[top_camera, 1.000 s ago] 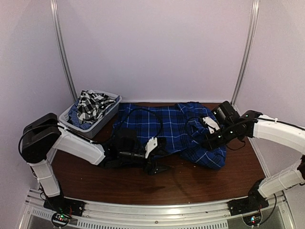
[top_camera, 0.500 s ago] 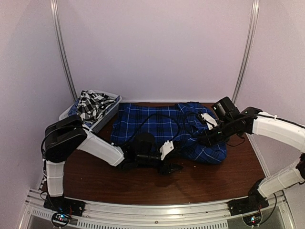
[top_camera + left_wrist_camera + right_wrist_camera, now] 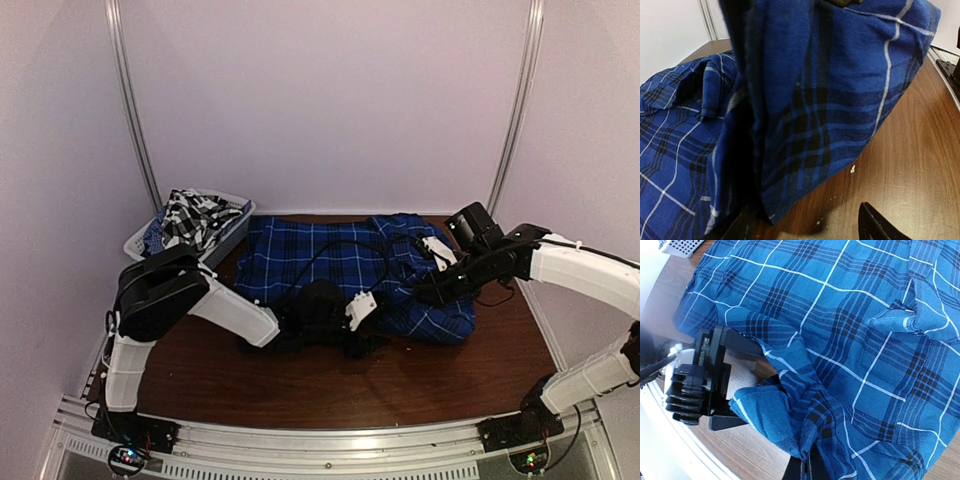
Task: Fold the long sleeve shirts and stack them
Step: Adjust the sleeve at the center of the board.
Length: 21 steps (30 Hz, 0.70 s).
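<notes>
The royal blue plaid shirt [image 3: 330,262] lies spread on the brown table. Its right part is bunched and lifted. My right gripper [image 3: 424,288] is shut on a gathered fold of this shirt [image 3: 850,340], with the fingers [image 3: 810,467] pinching the cloth at the bottom of the right wrist view. My left gripper [image 3: 370,343] is open and low at the shirt's near edge. In the left wrist view [image 3: 805,232] the hanging blue cloth [image 3: 805,100] reaches down by the left finger [image 3: 735,229], and nothing is gripped. The black-and-white checked shirt [image 3: 195,218] lies crumpled in the basket.
The white mesh basket [image 3: 150,248] stands at the back left of the table, and its corner shows in the right wrist view [image 3: 680,246]. The left gripper's black body [image 3: 697,382] lies beside the lifted fold. Bare wood [image 3: 420,380] runs along the near edge.
My left arm has slid right along the shirt's near edge and now sits against the lifted cloth. My right gripper has stayed put, holding the fold.
</notes>
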### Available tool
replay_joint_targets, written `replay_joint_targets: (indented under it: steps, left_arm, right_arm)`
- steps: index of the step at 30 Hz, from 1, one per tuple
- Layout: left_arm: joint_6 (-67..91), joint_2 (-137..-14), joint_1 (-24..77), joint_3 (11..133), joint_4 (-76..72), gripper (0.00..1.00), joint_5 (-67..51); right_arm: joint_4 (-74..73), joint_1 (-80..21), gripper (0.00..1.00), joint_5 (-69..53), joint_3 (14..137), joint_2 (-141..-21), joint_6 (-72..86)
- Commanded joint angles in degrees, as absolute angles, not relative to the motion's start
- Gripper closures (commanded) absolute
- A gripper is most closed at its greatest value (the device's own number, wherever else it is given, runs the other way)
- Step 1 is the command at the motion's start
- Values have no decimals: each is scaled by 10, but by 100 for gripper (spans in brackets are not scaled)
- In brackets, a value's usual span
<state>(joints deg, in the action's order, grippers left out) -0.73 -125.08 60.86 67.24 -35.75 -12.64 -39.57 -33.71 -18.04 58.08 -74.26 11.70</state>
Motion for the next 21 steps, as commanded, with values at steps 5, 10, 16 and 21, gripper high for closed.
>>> replay_joint_targets:
  steps: [5,10,16,21]
  left_arm:
    - [-6,-1288,602,709,-396,42,-171]
    - [-2,-1292,602,709,-411,70,-211]
    - [23,-1284,602,692,-433,87,-235]
    - [31,-1275,602,691,-433,100,-244]
  right_arm:
    - [-383,-331,100,-178,587,-722,109]
    - [-382,-328,100,-176,580,-718,110]
    - [-379,-325,100,-175,573,-712,114]
    - [-377,-323,100,-176,570,-707,118]
